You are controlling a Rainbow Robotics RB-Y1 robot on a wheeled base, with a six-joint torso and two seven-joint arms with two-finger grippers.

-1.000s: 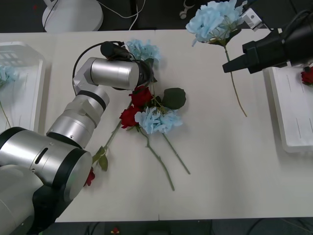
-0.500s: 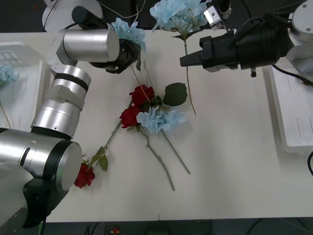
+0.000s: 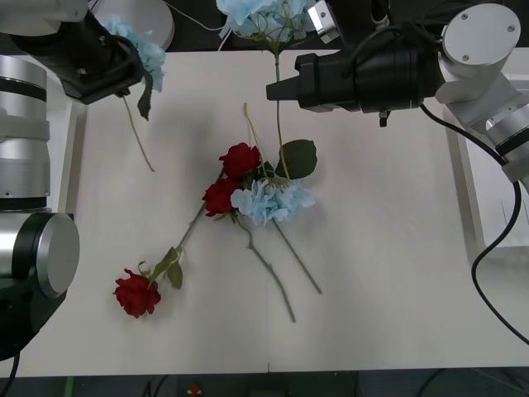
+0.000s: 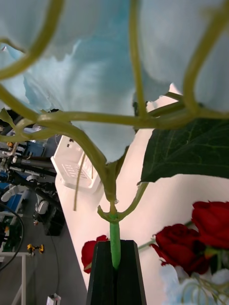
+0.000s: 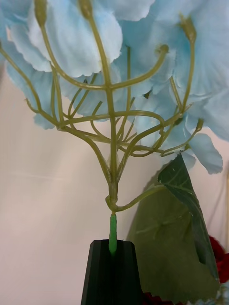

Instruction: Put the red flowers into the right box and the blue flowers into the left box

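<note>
My left gripper [image 3: 124, 76] is at the back left, shut on the stem of a blue flower [image 3: 142, 48] whose stem hangs over the table beside the left box [image 3: 69, 165]. In the left wrist view the black fingers [image 5: 112, 274] pinch that stem just under the head [image 5: 119, 57]. My right gripper [image 3: 278, 87], at the back centre, is shut on a second blue flower [image 3: 263, 11], and its stem dangles over the pile. On the table lie two red flowers [image 3: 240, 159], another blue flower [image 3: 271, 201] and a lone red flower [image 3: 135, 294].
The right box [image 3: 467, 198] runs along the right table edge, partly under my right arm and its cable. Loose stems stretch from the pile toward the table's front. A large dark leaf [image 3: 297, 159] lies by the pile.
Both arms have swung left carrying their blue flowers. The left went from the table's middle to the back left corner, the right from the right side to the back centre.
</note>
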